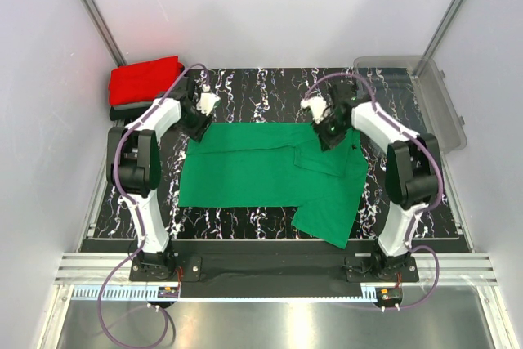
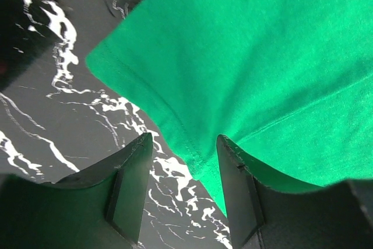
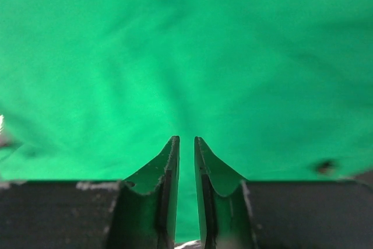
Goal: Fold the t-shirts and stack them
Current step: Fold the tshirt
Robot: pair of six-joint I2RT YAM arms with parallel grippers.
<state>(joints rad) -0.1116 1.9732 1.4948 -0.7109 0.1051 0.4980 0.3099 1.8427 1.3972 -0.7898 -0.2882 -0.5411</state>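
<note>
Green shirt (image 1: pixel 261 165): lies flat mid-table, its right part doubled over and reaching toward the near edge. The far edge lies under both arms, likely for a fold.
Bin (image 1: pixel 445 104): clear, far right, apart from the cloth.
Red shirt (image 1: pixel 145 79): folded in the far left corner on a dark one, likely the stack, just behind the left arm.
Left gripper (image 2: pixel 183 144): fingers wide, with the hem corner between them, unpinched.
Right gripper (image 3: pixel 186 139): fingers narrow, empty over the far right corner.
</note>
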